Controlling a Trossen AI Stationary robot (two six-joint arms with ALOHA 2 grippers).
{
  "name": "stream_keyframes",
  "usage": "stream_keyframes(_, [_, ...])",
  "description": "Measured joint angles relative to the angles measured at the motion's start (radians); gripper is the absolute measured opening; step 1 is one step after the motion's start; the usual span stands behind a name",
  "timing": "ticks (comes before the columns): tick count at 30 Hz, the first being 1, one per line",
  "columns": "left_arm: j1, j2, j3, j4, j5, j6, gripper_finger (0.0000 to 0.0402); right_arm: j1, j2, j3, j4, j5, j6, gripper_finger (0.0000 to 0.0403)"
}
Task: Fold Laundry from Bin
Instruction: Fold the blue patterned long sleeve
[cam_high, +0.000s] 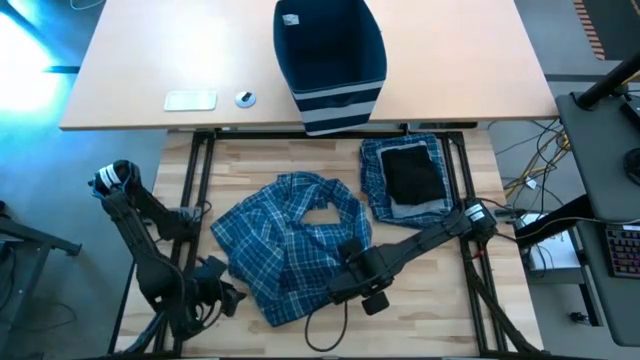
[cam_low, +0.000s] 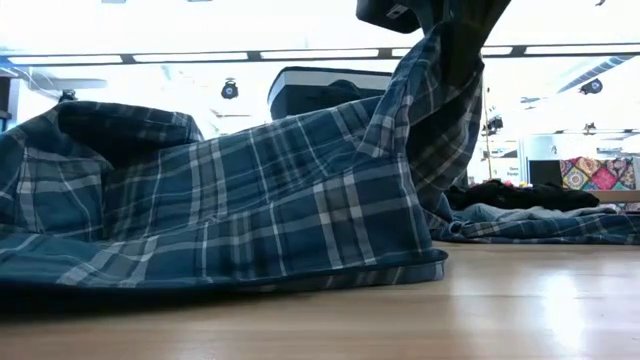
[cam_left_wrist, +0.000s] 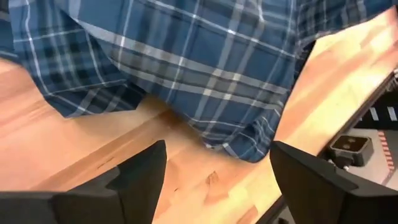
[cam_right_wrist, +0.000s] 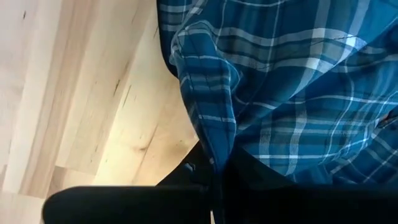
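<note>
A blue-and-white plaid shirt (cam_high: 290, 245) lies crumpled on the middle of the wooden table. My right gripper (cam_high: 352, 272) is shut on its near right part. My left gripper (cam_high: 222, 290) stands open just off the shirt's near left edge (cam_left_wrist: 236, 140), with bare wood between its fingers. At the far right lies a folded stack of laundry (cam_high: 405, 180), plaid with a black piece on top. The navy bin (cam_high: 338, 105) stands on the pale desk beyond the table. My right gripper pinches a narrow fold of the plaid shirt (cam_right_wrist: 208, 143) between its two fingers, coming from above and pointing down. The cloth rises in a peak (cam_low: 440, 60) to the fingers. The rest of the shirt (cam_low: 220, 210) lies spread on the table.
A white flat object (cam_high: 190, 100) and a small round thing (cam_high: 245, 98) lie on the desk left of the bin. A black cable (cam_high: 325, 335) loops at the table's near edge. Bare wood shows along the near edge and left side.
</note>
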Motion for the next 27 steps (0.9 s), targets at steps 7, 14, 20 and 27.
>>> stream_keyframes(7, [0.018, 0.024, 0.014, -0.016, -0.004, -0.109, 0.0274, -0.005, 0.0, 0.0, 0.001, 0.001, 0.0, 0.0009])
stream_keyframes(14, [0.071, 0.051, 0.108, -0.037, -0.151, -0.062, 0.0274, -0.005, 0.0, -0.005, 0.041, 0.031, 0.015, 0.0009])
stream_keyframes(20, [0.217, 0.265, 0.311, -0.069, -0.099, 0.276, 0.0274, -0.005, 0.0, -0.021, 0.085, 0.053, 0.028, 0.0009])
stream_keyframes(27, [0.321, 0.549, 0.634, -0.48, 0.029, 0.254, 0.0274, -0.005, 0.0, -0.025, 0.085, 0.053, 0.028, 0.0009])
